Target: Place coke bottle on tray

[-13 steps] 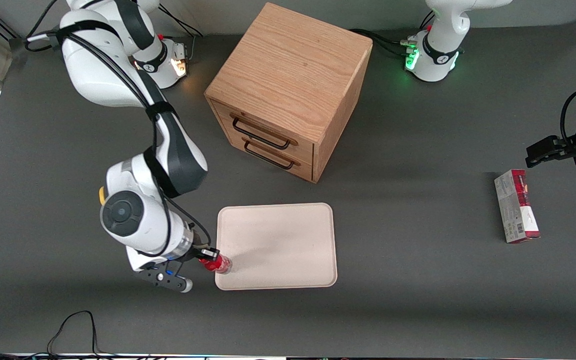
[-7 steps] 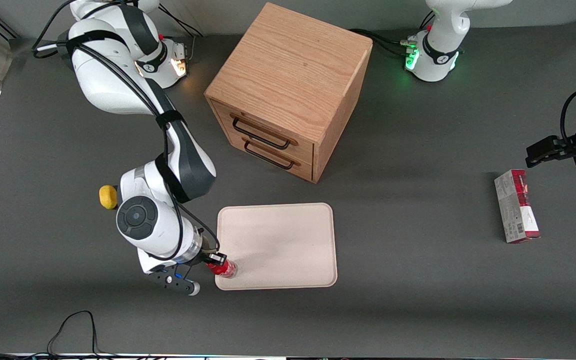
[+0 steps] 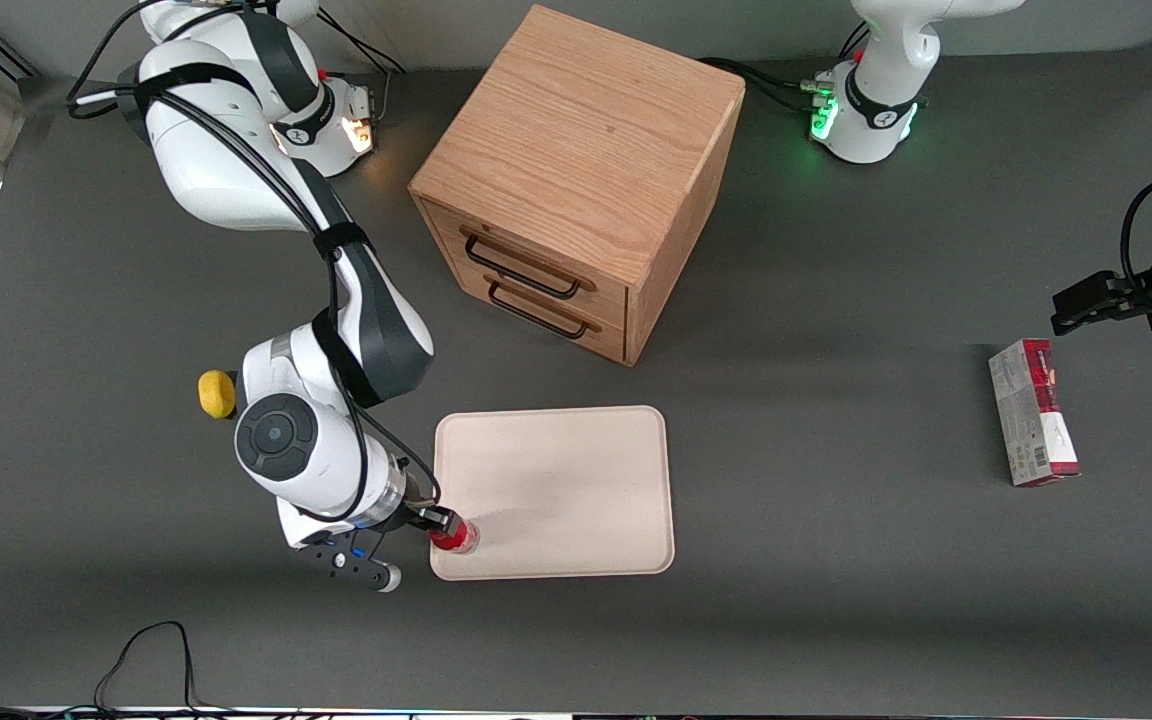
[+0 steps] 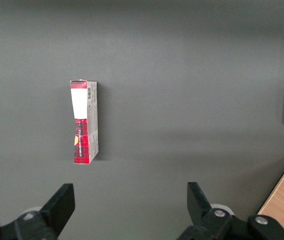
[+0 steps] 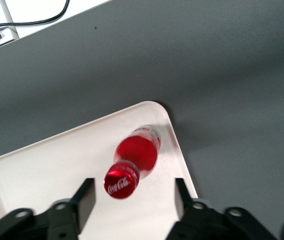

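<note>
The coke bottle [image 3: 456,537], with its red cap and red label, stands on the cream-white tray [image 3: 556,490], in the tray's corner nearest the front camera at the working arm's end. My right gripper [image 3: 433,519] is right at the bottle. In the right wrist view the bottle [image 5: 134,160] stands on the tray [image 5: 57,160] close to its rounded corner. The gripper [image 5: 133,192] is open, with its fingers [image 5: 84,192] wide apart on either side of the cap and not touching it.
The wooden two-drawer cabinet [image 3: 576,170] stands farther from the front camera than the tray. A small yellow lump [image 3: 217,394] lies beside my arm. A red-and-white carton [image 3: 1033,412] lies toward the parked arm's end and also shows in the left wrist view [image 4: 84,122].
My gripper and the bottle have moved a little toward the tray, and the bottle now sits further in over the tray's corner. The yellow lump has come into view beside the arm.
</note>
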Controlling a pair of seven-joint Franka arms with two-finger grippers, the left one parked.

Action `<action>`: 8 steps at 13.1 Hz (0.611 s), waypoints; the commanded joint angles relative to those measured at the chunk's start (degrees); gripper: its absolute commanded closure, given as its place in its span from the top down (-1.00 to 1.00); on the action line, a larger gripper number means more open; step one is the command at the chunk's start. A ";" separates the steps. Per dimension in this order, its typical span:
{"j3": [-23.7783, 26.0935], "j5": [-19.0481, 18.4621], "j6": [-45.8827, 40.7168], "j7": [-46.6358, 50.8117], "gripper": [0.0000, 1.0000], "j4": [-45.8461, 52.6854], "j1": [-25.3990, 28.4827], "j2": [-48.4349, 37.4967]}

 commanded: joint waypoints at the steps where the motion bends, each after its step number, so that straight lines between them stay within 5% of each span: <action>1: -0.03 -1.22 -1.00 1.74 1.00 2.06 0.36 0.31; 5: -0.38 -1.13 -11.43 -6.40 1.00 0.32 -0.16 -5.21; 8: -0.47 0.01 -15.86 -17.64 1.00 -17.71 -3.58 -20.99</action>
